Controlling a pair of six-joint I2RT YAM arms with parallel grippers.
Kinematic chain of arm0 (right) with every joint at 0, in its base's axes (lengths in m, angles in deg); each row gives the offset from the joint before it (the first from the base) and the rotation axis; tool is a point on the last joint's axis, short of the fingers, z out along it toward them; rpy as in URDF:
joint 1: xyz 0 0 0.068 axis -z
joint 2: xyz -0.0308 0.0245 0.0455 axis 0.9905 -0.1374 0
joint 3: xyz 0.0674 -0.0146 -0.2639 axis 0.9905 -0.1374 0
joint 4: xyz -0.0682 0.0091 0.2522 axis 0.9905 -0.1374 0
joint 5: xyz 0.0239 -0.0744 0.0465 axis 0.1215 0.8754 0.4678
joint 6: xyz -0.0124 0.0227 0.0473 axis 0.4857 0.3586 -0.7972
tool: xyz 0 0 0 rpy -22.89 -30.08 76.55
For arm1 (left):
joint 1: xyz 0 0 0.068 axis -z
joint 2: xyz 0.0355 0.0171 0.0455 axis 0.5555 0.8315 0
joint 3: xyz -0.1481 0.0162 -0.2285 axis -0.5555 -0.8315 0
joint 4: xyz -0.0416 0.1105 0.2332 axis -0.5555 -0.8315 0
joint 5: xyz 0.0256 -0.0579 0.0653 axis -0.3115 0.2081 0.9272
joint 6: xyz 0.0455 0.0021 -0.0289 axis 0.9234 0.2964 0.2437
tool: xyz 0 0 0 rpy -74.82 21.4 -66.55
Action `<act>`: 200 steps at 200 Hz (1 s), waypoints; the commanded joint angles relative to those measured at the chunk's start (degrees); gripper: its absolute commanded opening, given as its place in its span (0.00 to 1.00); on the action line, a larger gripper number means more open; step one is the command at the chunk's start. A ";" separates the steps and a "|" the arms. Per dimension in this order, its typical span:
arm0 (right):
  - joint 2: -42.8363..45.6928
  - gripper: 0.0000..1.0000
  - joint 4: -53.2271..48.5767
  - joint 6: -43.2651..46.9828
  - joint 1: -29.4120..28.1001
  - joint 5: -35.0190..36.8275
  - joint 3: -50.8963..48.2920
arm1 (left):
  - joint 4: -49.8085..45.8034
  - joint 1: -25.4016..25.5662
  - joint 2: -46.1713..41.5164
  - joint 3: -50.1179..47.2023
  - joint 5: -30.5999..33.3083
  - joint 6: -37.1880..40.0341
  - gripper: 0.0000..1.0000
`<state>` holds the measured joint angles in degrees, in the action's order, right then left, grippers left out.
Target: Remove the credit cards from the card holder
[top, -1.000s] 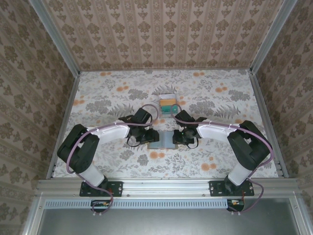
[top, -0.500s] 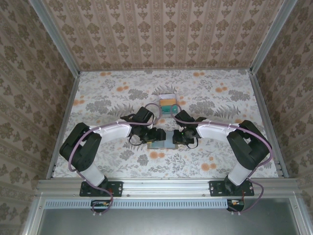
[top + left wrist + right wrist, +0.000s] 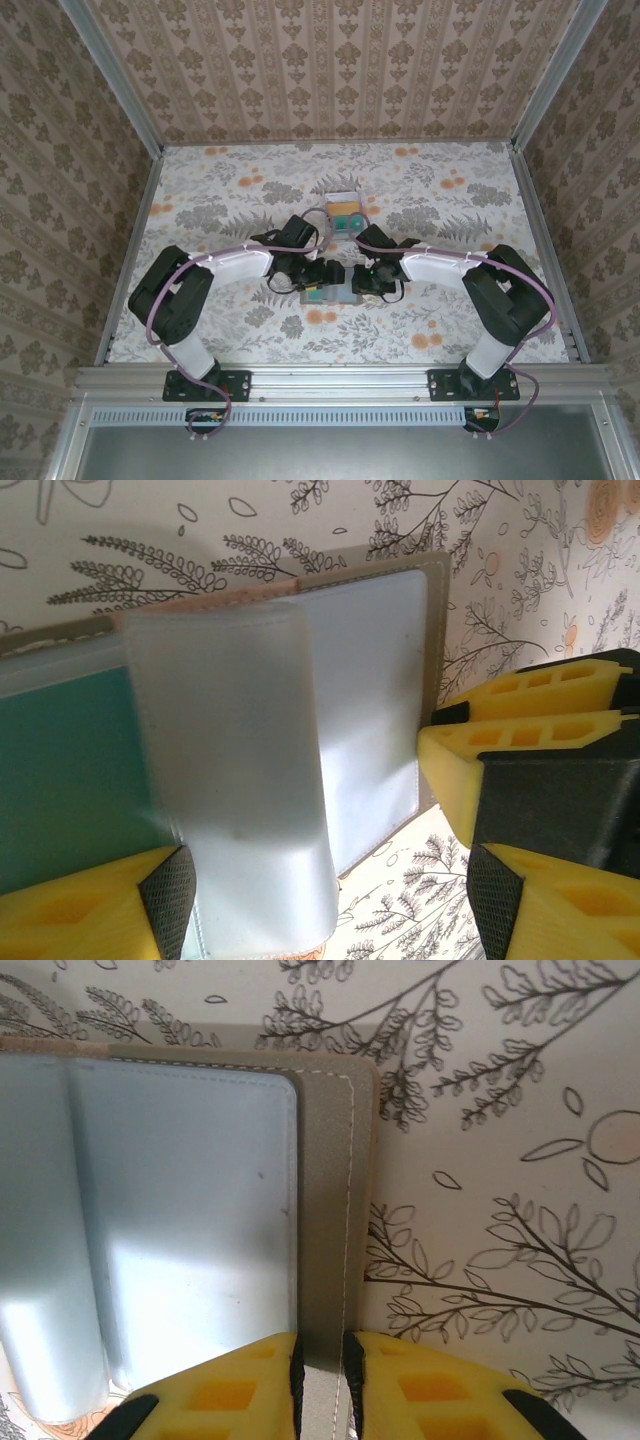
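One card holder [image 3: 333, 294]: lies open and flat on the table, a little nearer than its middle, between the two grippers. The pale blue-grey lining faces up inside an olive-grey stitched border.
Clear sleeve [image 3: 235, 770]: a frosted leaf rises from the lining at the fold and curls toward the left wrist camera. It is blurred, and part of the panel beneath it is hidden.
Teal card [image 3: 65, 770]: sits inside the holder's left panel under a clear cover. Its outer edges run out of that view.
Tan strip [image 3: 200, 602]: runs along the holder's far edge. I cannot tell whether it is a card's edge or trim.
Right gripper [image 3: 320, 1350]: narrow, pinching the olive-grey border of the right panel. One yellow fingertip [image 3: 225, 1390] sits on each side of the stitched seam. In the left wrist view these same fingers clamp the holder's right edge.
Left gripper [image 3: 330, 910]: wide, holding nothing, low over the left panel. Its yellow fingers [image 3: 85, 910] stand at the two lower corners of its own view. The sleeve's lower end lies between them, close to the left pad; I cannot tell whether they touch.
Box [image 3: 343, 213]: white-rimmed with teal and orange contents. It stands farther back than the holder and apart from it.
Table [image 3: 220, 190]: covered in a floral print of grey leaves and orange blooms.
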<state>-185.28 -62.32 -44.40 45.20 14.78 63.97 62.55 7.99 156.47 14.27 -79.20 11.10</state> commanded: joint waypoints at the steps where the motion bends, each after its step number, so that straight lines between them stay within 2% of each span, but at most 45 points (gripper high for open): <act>1: -2.71 0.24 -0.36 -0.53 -0.98 -0.27 -0.10 | 1.28 0.52 0.09 1.41 -2.28 1.56 0.75; 61: -3.06 0.24 -0.31 -0.53 -0.97 -0.27 0.04 | 2.95 -0.22 -2.67 1.08 -3.52 1.51 0.73; 113: -3.40 0.24 -0.37 -0.42 -0.97 -0.27 0.43 | -5.88 -3.35 -7.35 0.64 5.29 3.96 0.72; 200: -3.80 0.24 -0.70 -0.22 -0.95 -0.35 0.82 | -6.55 -3.69 -3.37 -1.15 5.07 4.05 0.71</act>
<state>-186.13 -62.98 -44.40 45.04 14.76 65.00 57.74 4.10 151.66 13.88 -74.87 13.85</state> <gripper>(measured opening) 0.241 0.715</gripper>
